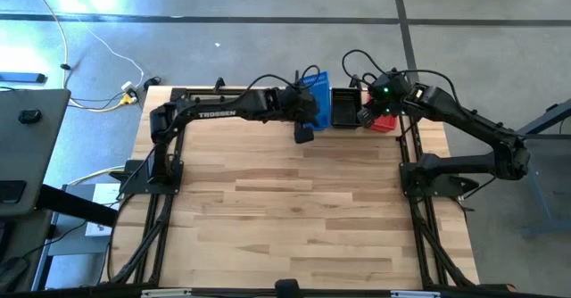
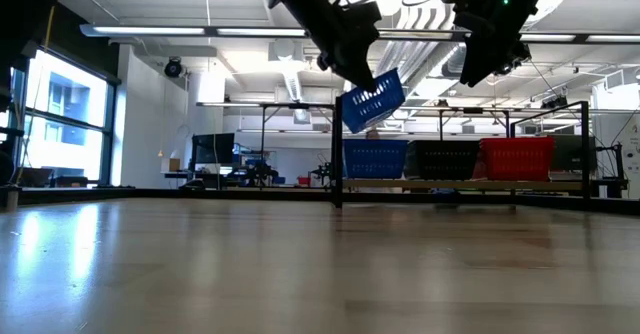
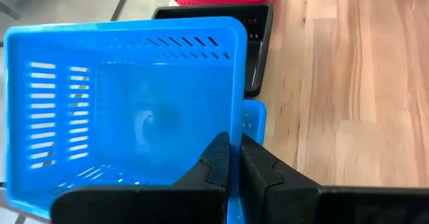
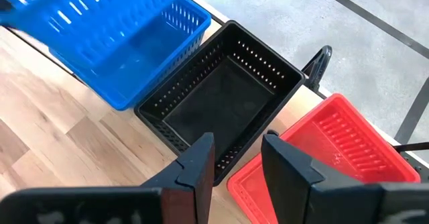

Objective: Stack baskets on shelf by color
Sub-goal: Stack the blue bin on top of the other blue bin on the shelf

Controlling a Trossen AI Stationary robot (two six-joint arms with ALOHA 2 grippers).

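My left gripper [image 3: 234,160] is shut on a blue basket [image 3: 127,96] and holds it in the air, tilted, over the blue basket [image 2: 375,159] at the shelf's left end. The black shelf [image 2: 337,179] stands at the table's far edge and carries blue, black [image 2: 447,159] and red [image 2: 517,159] baskets side by side. My right gripper [image 4: 238,160] is open and hovers above the black basket [image 4: 221,96] and the red basket [image 4: 328,157], touching neither. My left gripper holds the blue basket by one side wall near its rim [image 3: 234,127], one finger [image 3: 214,163] inside and the other outside. The basket is lifted clear and hangs tilted below the gripper [image 2: 350,59], above the blue basket [image 3: 255,123] on the shelf.
Bare wooden tabletop [image 1: 294,209] stretches from the shelf to the near edge. The arm frames [image 1: 156,169] stand at the left and right sides. Beyond the far edge lies the floor, with cables [image 1: 98,93] on it.
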